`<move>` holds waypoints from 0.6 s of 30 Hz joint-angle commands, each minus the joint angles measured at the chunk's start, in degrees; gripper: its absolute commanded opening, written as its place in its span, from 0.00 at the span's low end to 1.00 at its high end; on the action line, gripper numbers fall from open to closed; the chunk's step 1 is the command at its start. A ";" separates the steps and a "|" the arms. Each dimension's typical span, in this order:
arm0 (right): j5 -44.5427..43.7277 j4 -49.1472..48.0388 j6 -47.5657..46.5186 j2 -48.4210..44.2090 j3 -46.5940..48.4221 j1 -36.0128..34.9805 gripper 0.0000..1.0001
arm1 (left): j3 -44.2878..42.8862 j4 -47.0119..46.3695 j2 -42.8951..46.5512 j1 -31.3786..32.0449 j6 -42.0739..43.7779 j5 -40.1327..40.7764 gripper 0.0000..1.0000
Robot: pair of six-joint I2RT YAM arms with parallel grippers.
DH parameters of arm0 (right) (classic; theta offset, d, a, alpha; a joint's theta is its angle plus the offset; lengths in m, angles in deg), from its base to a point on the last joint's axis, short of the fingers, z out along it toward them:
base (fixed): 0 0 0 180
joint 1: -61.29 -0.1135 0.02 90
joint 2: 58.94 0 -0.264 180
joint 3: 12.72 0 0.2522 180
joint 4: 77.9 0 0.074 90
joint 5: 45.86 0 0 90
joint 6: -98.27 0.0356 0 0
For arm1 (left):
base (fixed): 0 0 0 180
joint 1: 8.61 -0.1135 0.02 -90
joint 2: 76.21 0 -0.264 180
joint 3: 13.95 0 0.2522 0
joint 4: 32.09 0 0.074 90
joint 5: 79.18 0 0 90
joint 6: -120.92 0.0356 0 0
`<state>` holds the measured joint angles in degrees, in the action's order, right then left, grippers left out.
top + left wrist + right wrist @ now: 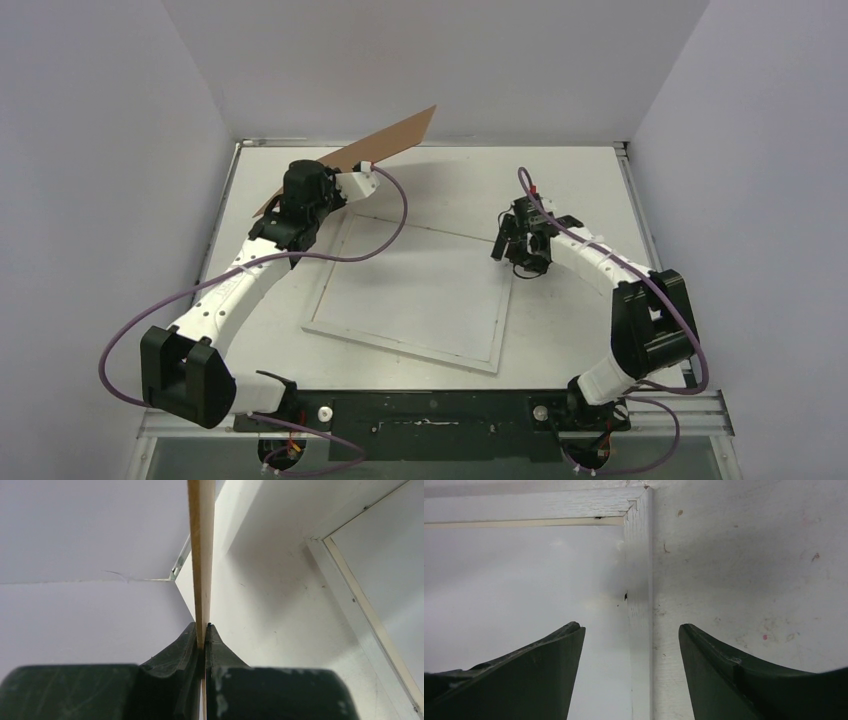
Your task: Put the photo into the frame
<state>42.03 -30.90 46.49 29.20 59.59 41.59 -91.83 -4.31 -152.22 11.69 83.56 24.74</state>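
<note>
frame (410,290) flat, long axis left-right, skewed; your right claw (630,627) gapes empty over its border, left claw (202,630) pinches backing board (390,145).

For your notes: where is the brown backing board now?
Top view: the backing board is raised far left, clamped in the left pincer, beyond the white frame.

It was a robotics lab cell: plain white walls (440,60) boxed a white worktop (575,180) carrying a left arm (230,290) and a right arm (600,265).

Left arm (232,288) jaws clamped, right arm (600,262) jaws apart.
</note>
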 commanded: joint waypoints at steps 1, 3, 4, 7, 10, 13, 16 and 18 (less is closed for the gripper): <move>1.51 -5.63 0.71 2.23 -0.59 -0.06 0.68 | -4.46 -5.44 1.30 0.18 -1.34 0.50 0.00; 1.67 -6.77 0.72 2.68 -1.00 -0.03 0.67 | -4.51 -5.35 1.31 0.26 -1.40 0.50 0.00; 1.68 -7.17 0.67 2.92 -1.13 -0.06 0.67 | -4.50 -5.26 1.30 0.27 -1.39 0.58 0.00; 1.44 -7.39 0.34 3.57 -1.43 0.19 0.66 | -4.59 -5.06 1.30 0.40 -1.40 0.67 0.00; 1.40 -8.08 -0.02 3.41 -2.57 0.65 0.65 | -4.86 -4.80 1.20 0.53 -1.40 0.84 0.00; 1.67 -9.14 -0.29 3.23 -3.89 1.48 0.58 | -5.03 -4.71 1.21 0.54 -1.25 0.93 0.00; 1.68 -10.42 -0.34 2.97 -4.92 2.30 0.54 | -5.02 -4.62 1.21 0.54 -1.27 0.99 0.00; 3.27 -11.24 -0.34 2.68 -5.59 2.70 0.52 | -4.94 -4.53 1.29 0.54 -1.25 1.03 0.00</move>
<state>44.11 -38.31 46.42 32.94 55.06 43.31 -92.44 -3.02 -152.22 12.06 83.45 24.78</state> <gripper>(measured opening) 0.536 0.024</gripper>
